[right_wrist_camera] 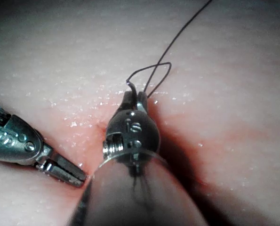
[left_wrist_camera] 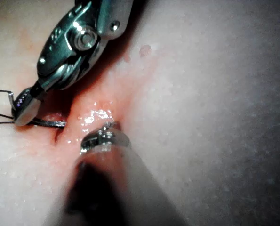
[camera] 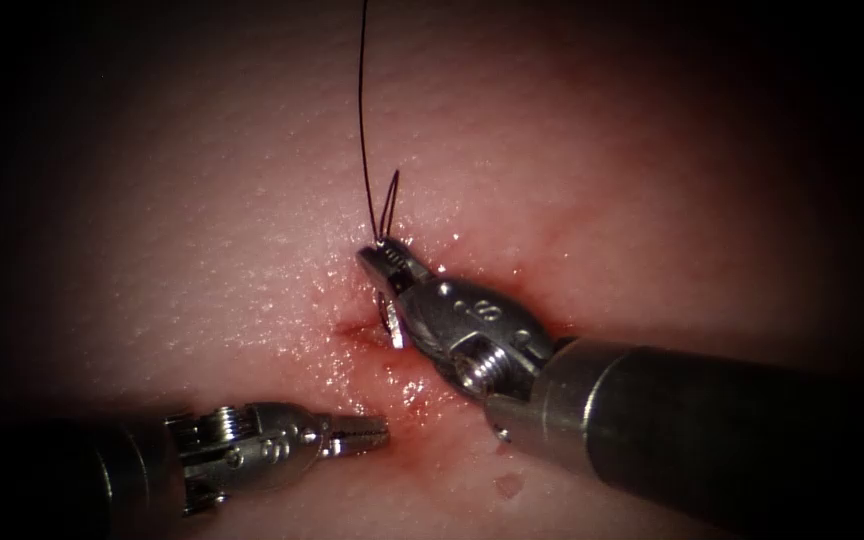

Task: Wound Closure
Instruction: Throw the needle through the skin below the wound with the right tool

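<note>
Two tools [camera: 384, 265] [camera: 370, 432], one needle [camera: 390, 328], one thread [camera: 361, 120]

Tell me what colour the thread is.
The thread is dark, nearly black, a thin strand against the pink tissue. The endoscope view shows it best.

Red fluid [camera: 414, 392], wet and glistening, small oval mark [camera: 509, 485] near it

Polished metal right tool [camera: 384, 262] and left tool [camera: 372, 432], glossy; tissue [camera: 202, 200] moist, finely pebbled (wet sheen at centre); thread [camera: 362, 120] dark, thin, apparently smooth.
</note>
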Controlling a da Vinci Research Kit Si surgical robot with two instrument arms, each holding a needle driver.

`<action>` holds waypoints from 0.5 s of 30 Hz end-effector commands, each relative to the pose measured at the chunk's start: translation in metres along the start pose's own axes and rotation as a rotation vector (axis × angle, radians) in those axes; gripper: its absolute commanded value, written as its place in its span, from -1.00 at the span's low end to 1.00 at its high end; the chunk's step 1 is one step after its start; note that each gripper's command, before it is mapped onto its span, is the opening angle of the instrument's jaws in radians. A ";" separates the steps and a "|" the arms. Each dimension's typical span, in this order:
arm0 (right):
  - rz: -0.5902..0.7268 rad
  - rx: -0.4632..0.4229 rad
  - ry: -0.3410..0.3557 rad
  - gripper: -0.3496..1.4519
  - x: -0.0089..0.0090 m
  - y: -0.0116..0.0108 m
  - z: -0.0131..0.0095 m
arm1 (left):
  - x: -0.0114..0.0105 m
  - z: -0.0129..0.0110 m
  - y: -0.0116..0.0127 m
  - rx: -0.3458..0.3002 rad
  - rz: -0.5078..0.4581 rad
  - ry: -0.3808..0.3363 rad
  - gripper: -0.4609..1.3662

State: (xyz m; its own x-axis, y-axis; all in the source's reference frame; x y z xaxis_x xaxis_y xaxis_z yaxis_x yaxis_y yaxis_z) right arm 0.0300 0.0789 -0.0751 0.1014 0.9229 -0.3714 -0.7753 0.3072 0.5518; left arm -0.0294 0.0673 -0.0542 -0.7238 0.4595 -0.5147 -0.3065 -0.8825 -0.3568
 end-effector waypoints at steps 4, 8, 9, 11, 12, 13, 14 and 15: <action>0.042 0.014 -0.073 -1.00 0.0005 0.0002 -0.0005 | -0.0001 -0.0001 0.0000 -0.007 0.002 0.001 -0.88; 0.086 0.017 -0.135 -1.00 0.0009 0.0003 -0.0008 | 0.0000 -0.0001 0.0000 -0.007 0.001 0.000 -0.88; 0.090 0.020 -0.143 -1.00 0.0011 0.0003 -0.0009 | 0.0000 -0.0001 0.0000 -0.007 0.001 0.000 -0.88; 0.091 0.024 -0.163 -1.00 0.0014 0.0003 -0.0012 | 0.0000 0.0000 0.0000 -0.006 0.001 0.000 -0.88; 0.093 0.024 -0.168 -1.00 0.0016 0.0003 -0.0013 | 0.0000 0.0000 0.0000 -0.006 0.001 0.000 -0.88; 0.095 0.024 -0.176 -1.00 0.0019 0.0001 -0.0015 | 0.0000 0.0000 0.0000 -0.007 0.001 0.000 -0.88; 0.095 0.025 -0.180 -1.00 0.0019 0.0000 -0.0016 | 0.0000 0.0000 0.0000 -0.007 0.001 0.000 -0.88; 0.095 0.027 -0.187 -1.00 0.0019 0.0000 -0.0016 | 0.0000 0.0000 0.0000 -0.007 0.001 0.000 -0.88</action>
State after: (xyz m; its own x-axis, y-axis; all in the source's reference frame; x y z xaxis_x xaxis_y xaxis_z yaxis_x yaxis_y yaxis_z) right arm 0.0292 0.0802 -0.0770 0.1443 0.9745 -0.1720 -0.7678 0.2200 0.6018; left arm -0.0294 0.0673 -0.0543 -0.7237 0.4582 -0.5160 -0.3051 -0.8831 -0.3564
